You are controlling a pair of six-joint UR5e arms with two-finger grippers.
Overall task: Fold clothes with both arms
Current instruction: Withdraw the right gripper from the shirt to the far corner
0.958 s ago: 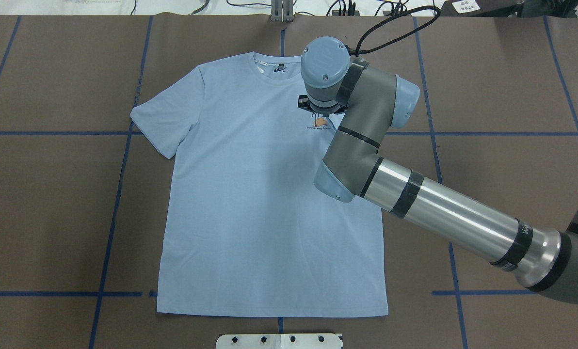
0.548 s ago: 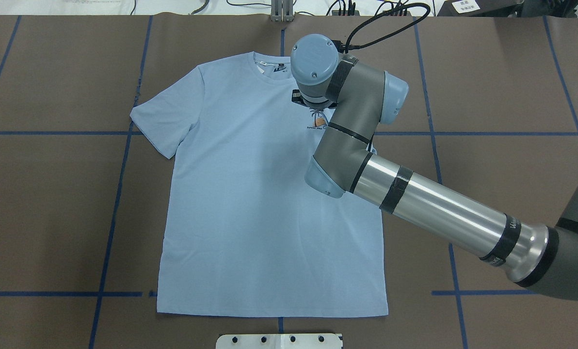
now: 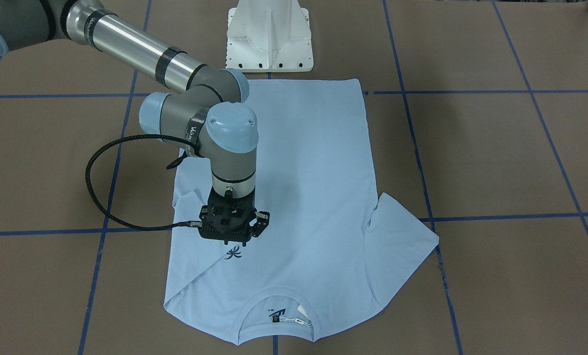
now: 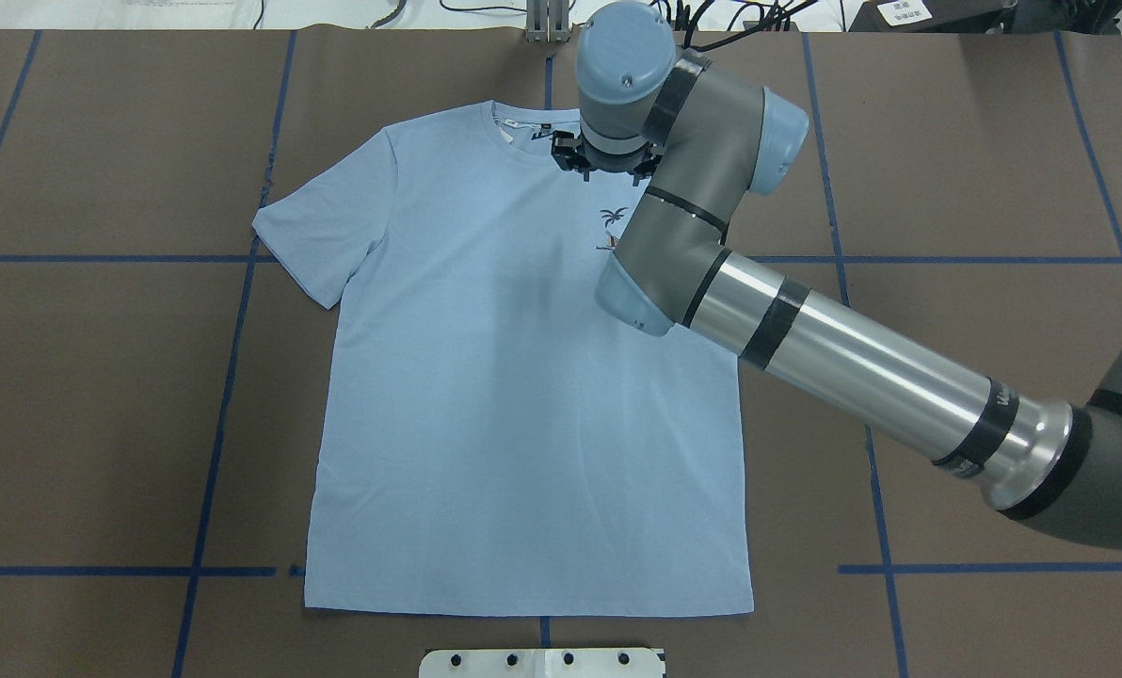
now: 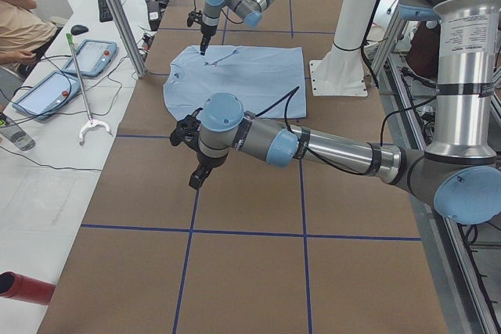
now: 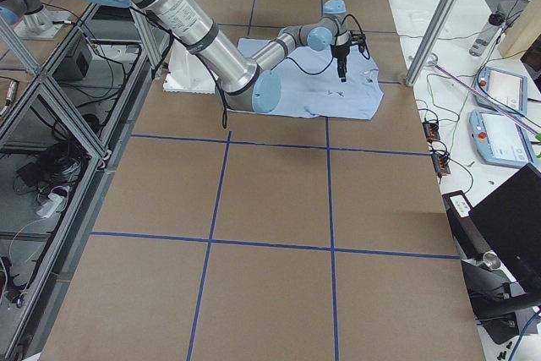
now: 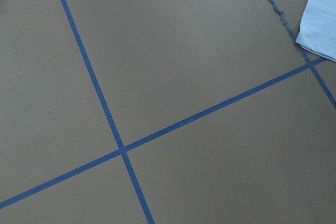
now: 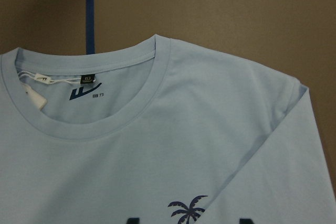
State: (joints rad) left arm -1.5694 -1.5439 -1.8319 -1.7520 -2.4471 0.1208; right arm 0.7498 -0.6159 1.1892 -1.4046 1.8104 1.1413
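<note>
Overhead exterior shows the T-shirt [image 4: 523, 424] spread flat, chest up, in the middle of the surface [image 4: 100, 377], collar [image 4: 523, 153] away from the robot, laid so its edges are open to both arms. The right claw [image 4: 604, 162] hangs just above the cloth between collar and palm-tree print [image 4: 613, 216], likely lining up a shoulder grasp; it is partly open, though whether the fingers are moving cannot be told, and no cloth looks lifted. The left claw [image 5: 197, 180] hangs well aside, off the shirt — its opening cannot be told

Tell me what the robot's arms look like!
The right arm and left arm are shiny silver tubes with grey joints, light blue caps and black bands. The right gripper and left gripper are black; a black cable feeds the right one.
</note>
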